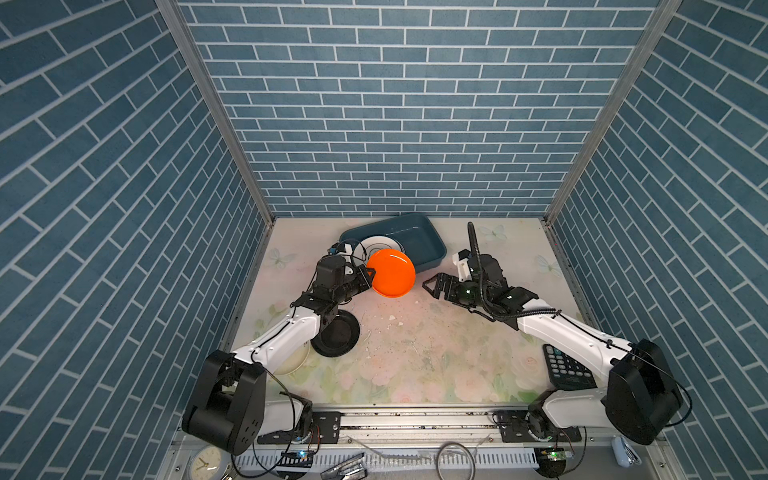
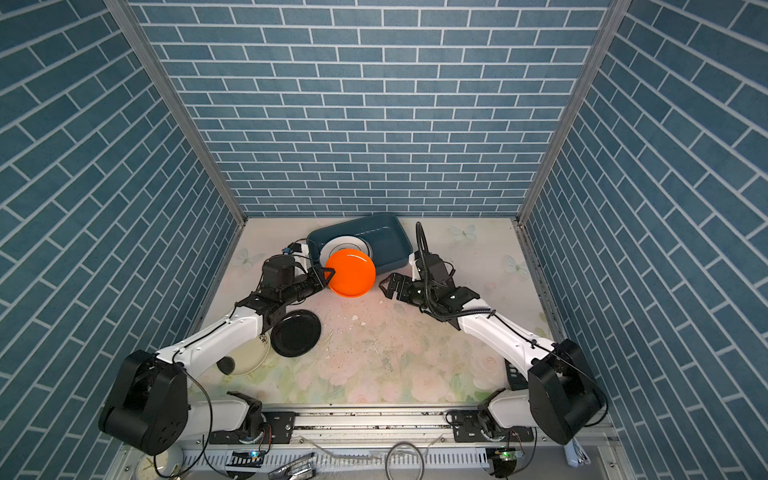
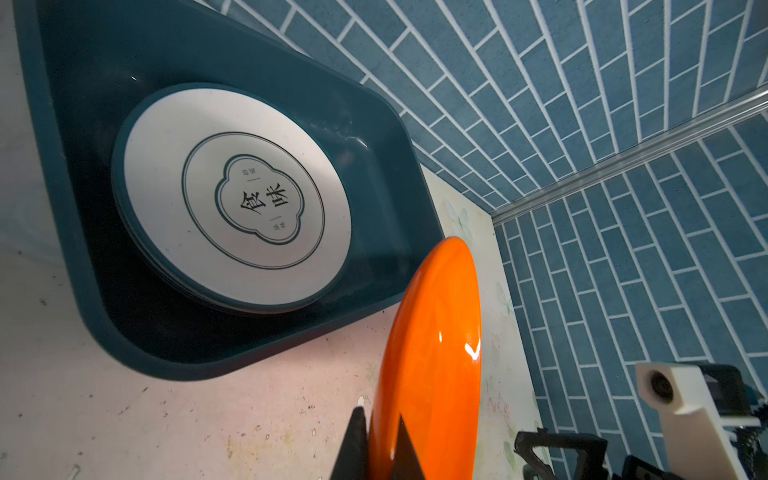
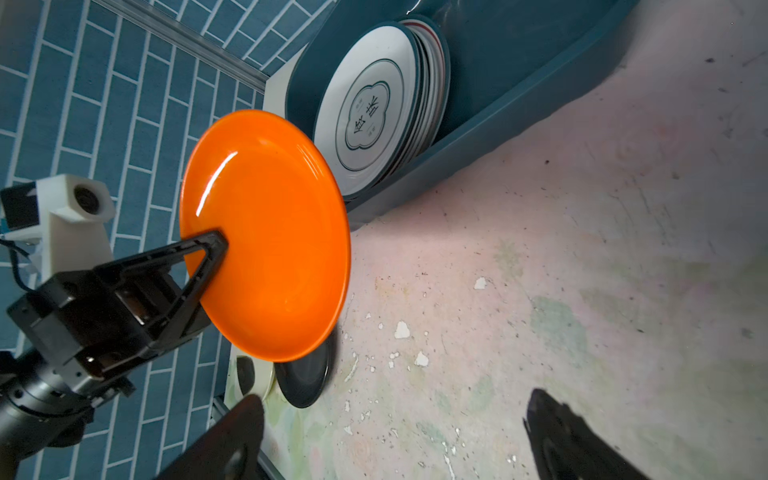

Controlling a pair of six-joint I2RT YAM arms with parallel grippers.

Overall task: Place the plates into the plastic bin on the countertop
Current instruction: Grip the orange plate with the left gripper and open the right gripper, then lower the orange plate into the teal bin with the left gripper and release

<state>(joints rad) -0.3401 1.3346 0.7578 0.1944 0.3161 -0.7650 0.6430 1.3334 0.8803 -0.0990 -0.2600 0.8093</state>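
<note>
On your left, 2 plates, a cream plate (image 2: 249, 357) and a black plate (image 1: 337, 332), lie on the surface (image 1: 415, 353) under the left arm. Your left pincer (image 1: 371, 272) pinches the rim of the orange plate (image 1: 392, 274), tilted at the near rim of the plastic bin (image 1: 424, 241). In the bin, a white plate (image 3: 232, 199) tops a stack. Your right pincer (image 1: 429, 290) is spread and empty, near the orange plate.

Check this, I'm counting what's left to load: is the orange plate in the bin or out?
Out. The left gripper holds the orange plate by its rim, on edge above the countertop, in front of the bin.
</note>
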